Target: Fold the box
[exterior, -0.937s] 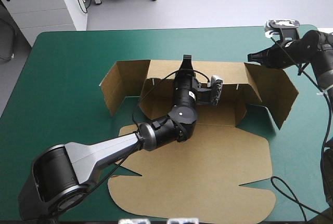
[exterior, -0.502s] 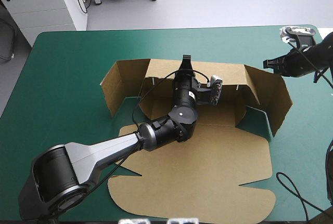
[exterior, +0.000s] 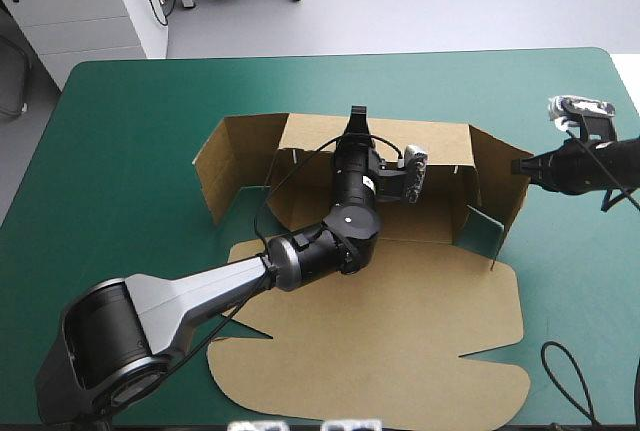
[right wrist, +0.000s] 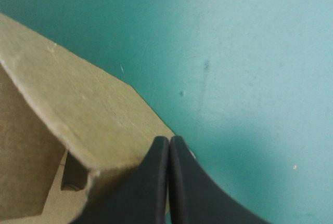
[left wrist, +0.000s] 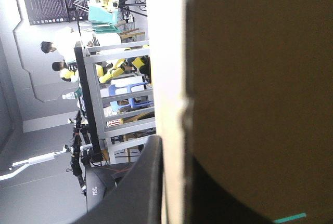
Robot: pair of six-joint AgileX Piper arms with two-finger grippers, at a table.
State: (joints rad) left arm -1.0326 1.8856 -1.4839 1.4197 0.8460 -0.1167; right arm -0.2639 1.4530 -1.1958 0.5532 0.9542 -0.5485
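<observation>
The brown box (exterior: 400, 301) lies mid-table with its lid flat toward the front. Its back wall (exterior: 310, 136) stands upright, and the left side flap (exterior: 225, 166) is raised. My left gripper (exterior: 357, 116) is shut on the back wall's top edge; in the left wrist view the board (left wrist: 260, 78) sits between the black fingers (left wrist: 140, 182). My right gripper (exterior: 518, 166) is shut and empty, its tip at the outside of the right side flap (exterior: 495, 176). In the right wrist view the gripper (right wrist: 169, 140) touches the board's edge (right wrist: 78, 125).
Bare teal-green cover (exterior: 130, 121) lies to the left and behind the box, and more of it (right wrist: 234, 52) spreads ahead of the right gripper. The table's right edge is close to the right arm. A white cabinet (exterior: 90, 11) stands beyond the far left corner.
My right gripper has moved toward the front along the box's right side. The right side flap has swung inward toward the box. The left arm has not moved.
</observation>
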